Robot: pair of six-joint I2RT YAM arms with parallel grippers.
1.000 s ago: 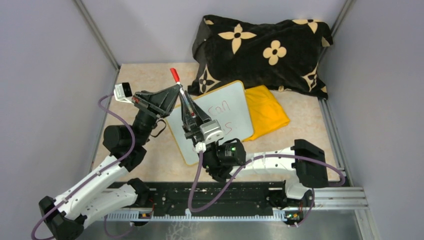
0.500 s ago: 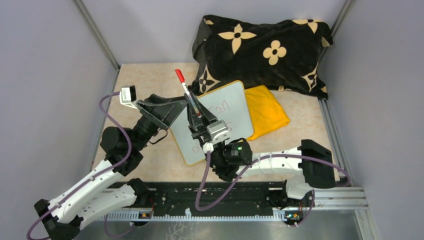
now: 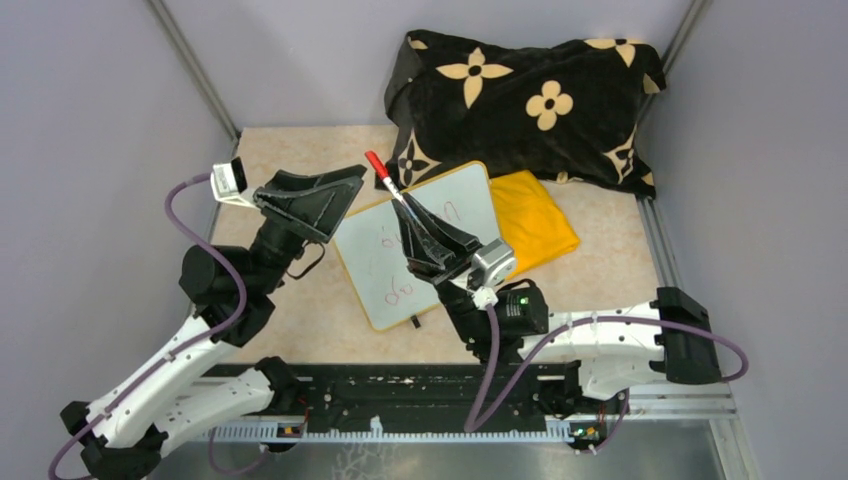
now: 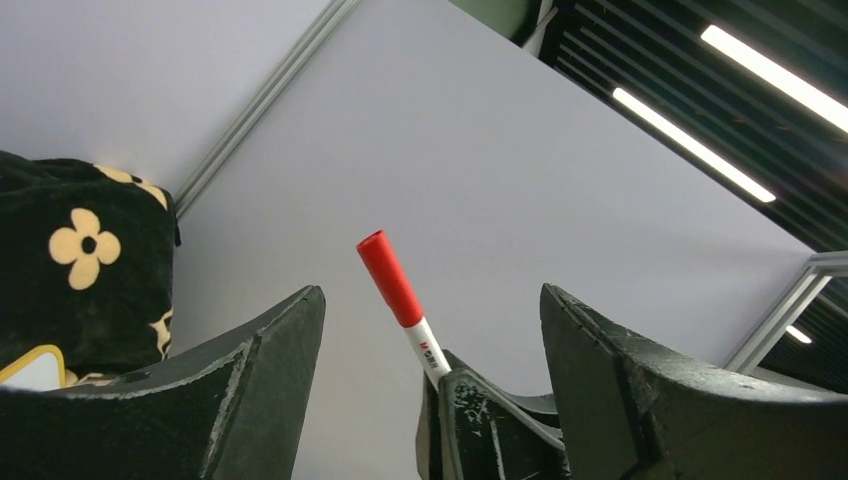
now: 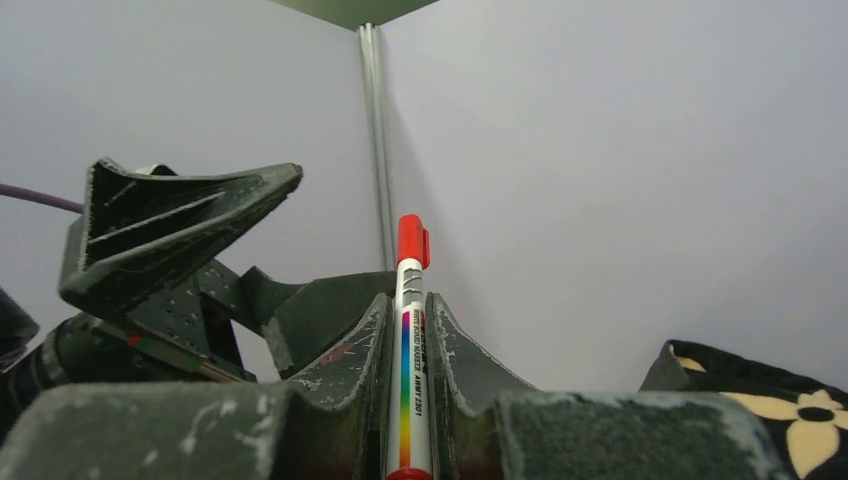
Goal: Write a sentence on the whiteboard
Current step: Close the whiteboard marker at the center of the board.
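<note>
The whiteboard (image 3: 372, 262) lies flat in the middle of the table, white with an orange-yellow rim. Red letters of the sentence (image 3: 393, 291) show on it, partly hidden under the right arm. My right gripper (image 3: 408, 212) hovers over the board, shut on a marker (image 3: 392, 184) whose red cap points up and to the far left. The right wrist view shows the marker (image 5: 410, 340) clamped upright between the fingers (image 5: 340, 370). My left gripper (image 3: 345, 200) stands open just left of the marker, holding nothing. In the left wrist view the red cap (image 4: 390, 278) rises between its spread fingers (image 4: 260, 400).
A black pillow (image 3: 520, 95) with cream flowers lies against the back wall. A folded yellow cloth (image 3: 535, 225) sits by the board's right edge. Grey walls close in the left, back and right. The arms' black base rail (image 3: 430, 400) runs along the near edge.
My left gripper has opened and let go of the marker. The right gripper has carried the marker to the right, uncovering more of the board and its letters.
</note>
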